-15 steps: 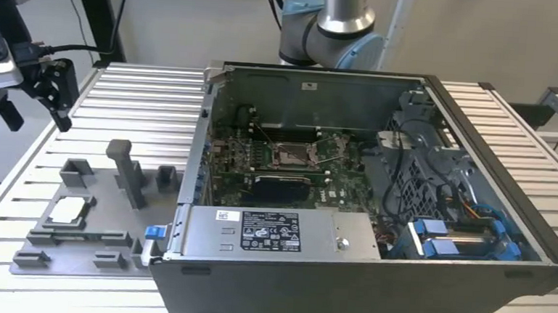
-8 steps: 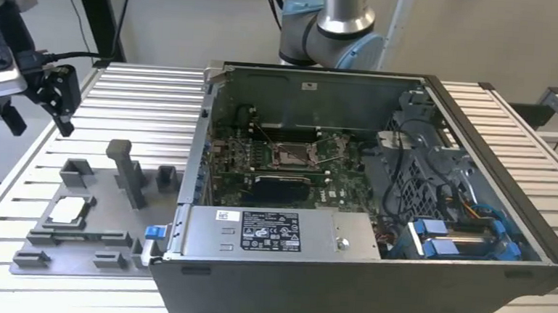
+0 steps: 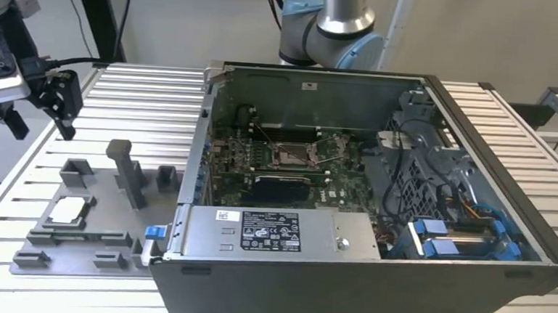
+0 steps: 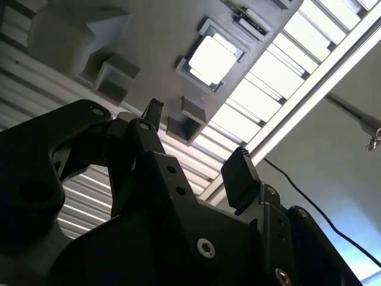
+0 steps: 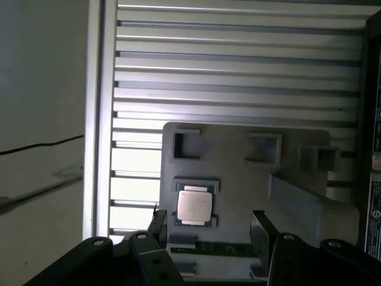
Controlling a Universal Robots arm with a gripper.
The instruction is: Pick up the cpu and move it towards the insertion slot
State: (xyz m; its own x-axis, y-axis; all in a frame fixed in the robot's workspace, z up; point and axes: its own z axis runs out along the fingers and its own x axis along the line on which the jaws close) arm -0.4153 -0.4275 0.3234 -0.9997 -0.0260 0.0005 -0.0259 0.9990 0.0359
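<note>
Exterior view, largest first: open computer case [image 3: 348, 292] spanning centre to 4 o'clock, standing on the slatted table [image 3: 138, 90]. Inside it, green circuit board [image 3: 228, 169] with the insertion slot [image 3: 294, 154] just off centre toward 12 o'clock: silver frame, brownish middle, nothing seated there. At 8 o'clock, outside the case, grey fixture tray [image 3: 112, 190] carrying the cpu [image 3: 67, 213], silvery face up. At 10 o'clock, gripper [image 3: 40, 121], raised above the table, well apart from both the tray and the slot.

In the first wrist view, gripper [image 5: 208, 219] spread wide with nothing held; cpu [image 5: 193, 205] lying beyond the fingertips, apparently flat in a shallow square pocket, though hard to be sure from this angle. Same reading in the second wrist view: fingers parted, empty, chip [image 4: 214, 56] untouched on the tray.

Judged step: approach for the pick, chip not yet lifted. Calls for squaring the fingers over opposite edges of a thin, flat part, coming down clear of the pocket walls and neighbouring blocks, then closing gently.

Writing: white label [image 3: 269, 232] with dark print on the metal box at 6 o'clock, too small to make out. Nothing legible on the chip's top face.
</note>
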